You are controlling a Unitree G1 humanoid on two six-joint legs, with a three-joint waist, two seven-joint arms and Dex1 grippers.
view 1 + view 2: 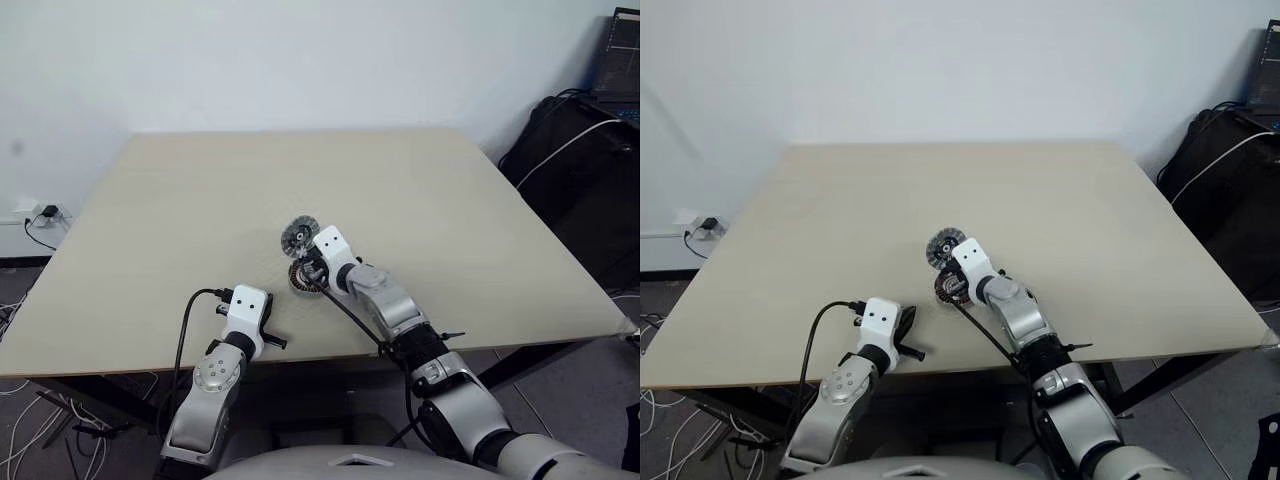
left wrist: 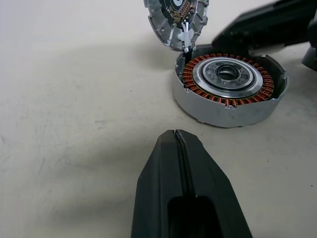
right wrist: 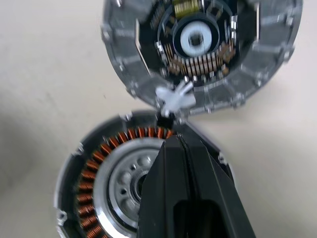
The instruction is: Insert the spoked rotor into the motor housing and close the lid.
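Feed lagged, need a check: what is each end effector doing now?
Left end effector: closed, holding nothing.
Right end effector: closed, holding nothing, over the motor housing by the raised lid.

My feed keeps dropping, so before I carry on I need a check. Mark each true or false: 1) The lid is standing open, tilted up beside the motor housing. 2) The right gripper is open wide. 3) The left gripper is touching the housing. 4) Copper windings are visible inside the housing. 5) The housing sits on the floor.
1) True: the lid is raised at the edge of the motor housing.
2) False: the right gripper is shut, its tip over the housing's rim near the lid.
3) False: the left gripper is shut and apart from the housing, with bare table between.
4) True: an orange ring surrounds the pale metal centre.
5) False: it sits on the table.
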